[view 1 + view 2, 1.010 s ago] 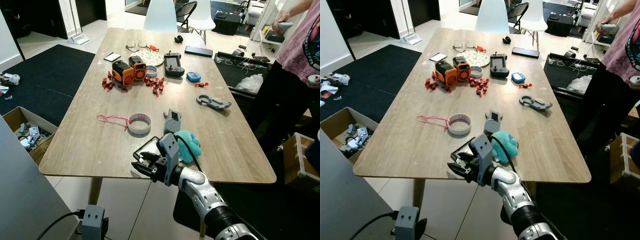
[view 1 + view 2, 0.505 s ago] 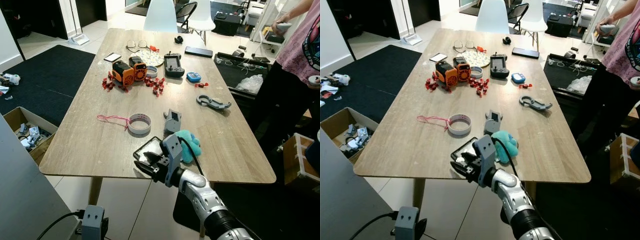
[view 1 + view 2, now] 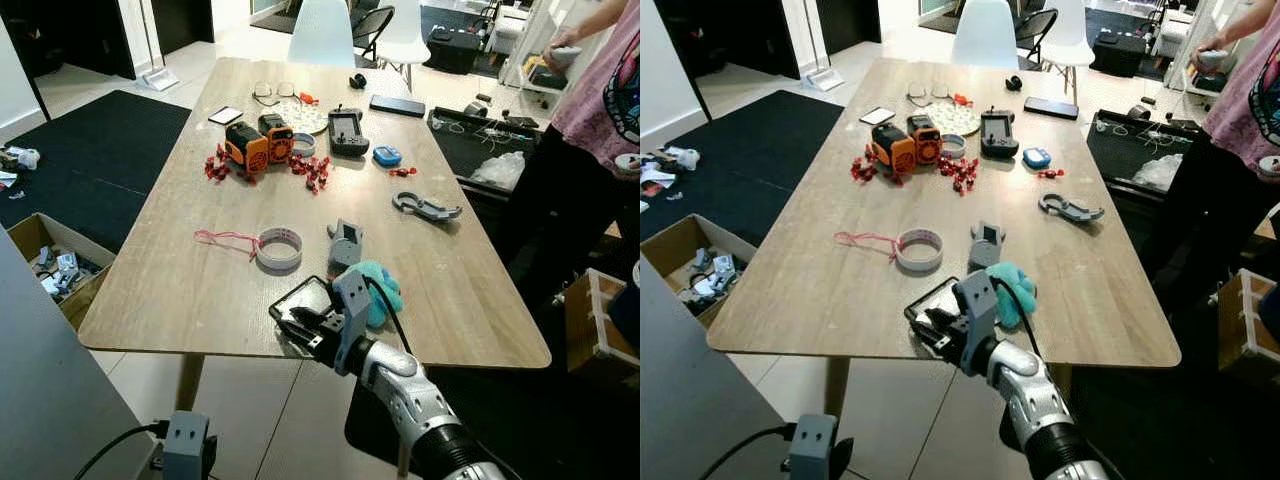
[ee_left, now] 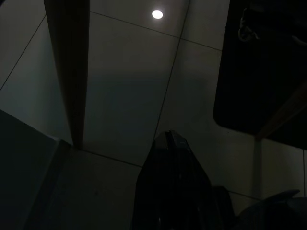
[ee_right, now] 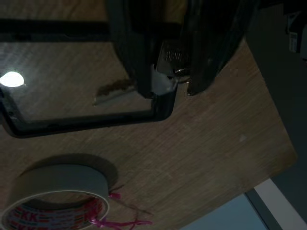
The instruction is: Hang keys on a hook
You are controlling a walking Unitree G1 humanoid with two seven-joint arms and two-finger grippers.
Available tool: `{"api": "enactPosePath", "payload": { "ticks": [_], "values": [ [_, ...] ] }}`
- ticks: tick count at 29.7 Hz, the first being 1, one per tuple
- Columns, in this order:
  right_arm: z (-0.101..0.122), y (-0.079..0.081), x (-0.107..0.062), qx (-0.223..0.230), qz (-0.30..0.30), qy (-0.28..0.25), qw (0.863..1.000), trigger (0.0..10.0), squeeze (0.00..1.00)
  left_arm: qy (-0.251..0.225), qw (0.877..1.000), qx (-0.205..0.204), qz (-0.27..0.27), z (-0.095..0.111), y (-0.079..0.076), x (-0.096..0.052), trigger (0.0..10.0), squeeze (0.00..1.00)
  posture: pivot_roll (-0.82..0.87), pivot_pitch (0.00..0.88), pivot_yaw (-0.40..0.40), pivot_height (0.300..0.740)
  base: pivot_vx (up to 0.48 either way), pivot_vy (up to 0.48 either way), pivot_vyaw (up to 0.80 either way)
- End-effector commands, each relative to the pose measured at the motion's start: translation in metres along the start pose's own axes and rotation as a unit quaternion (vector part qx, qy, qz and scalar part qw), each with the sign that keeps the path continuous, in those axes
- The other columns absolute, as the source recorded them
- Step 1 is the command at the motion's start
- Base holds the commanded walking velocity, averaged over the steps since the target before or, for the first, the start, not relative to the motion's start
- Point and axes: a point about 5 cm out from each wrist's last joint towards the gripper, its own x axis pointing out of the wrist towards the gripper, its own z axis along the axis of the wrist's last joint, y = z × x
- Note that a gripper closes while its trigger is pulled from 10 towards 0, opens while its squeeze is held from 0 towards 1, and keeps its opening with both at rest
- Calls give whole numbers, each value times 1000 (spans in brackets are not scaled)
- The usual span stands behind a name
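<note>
We see our right gripper (image 3: pixel 300 328), fingers nearly together, over the black-framed glass tray (image 3: pixel 305 297) beside the grey tape roll (image 3: pixel 279 248).

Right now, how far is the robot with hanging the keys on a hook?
Early. Done: the right pincer is at the black-framed tray by the table's near edge. In hand: it is closed on a small metal piece, possibly the keys; too dark to be sure. Left: lift it, find a hook, hang it. The left pincer hangs idle.
</note>
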Motion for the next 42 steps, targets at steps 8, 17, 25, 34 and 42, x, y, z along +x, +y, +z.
{"api": "enactPosePath", "payload": {
  "ticks": [8, 17, 25, 34, 42],
  "values": [
    [-5, -6, -9, 6, -18, 13, 1000, 10000, 0, 7, 1000, -4, -1, -6, -2, -4, 10000, 0, 58, 80, -78, 740, 0, 0, 0],
    [-1, -9, -13, 7, -23, 8, 1000, 9529, 0, 7, 1000, -4, -2, -7, -2, -5, 10000, 0, 55, 78, -77, 740, 0, 0, 0],
    [0, -8, -11, 11, -21, 7, 1000, 4980, 0, 6, 1000, -4, -1, -6, -2, -4, 10000, 0, 58, 77, -78, 740, 0, 0, 0],
    [6, -4, -9, 13, -3, -9, 1000, 10000, 0, 7, 1000, -3, 0, -7, -1, -5, 10000, 0, 59, 77, -77, 740, 0, 0, 0],
    [14, 7, -7, 19, 35, -42, 998, 10000, 0, 6, 1000, -4, 1, -7, -1, -5, 10000, 0, 61, 78, -78, 740, 0, 0, 0]
  ]
}}
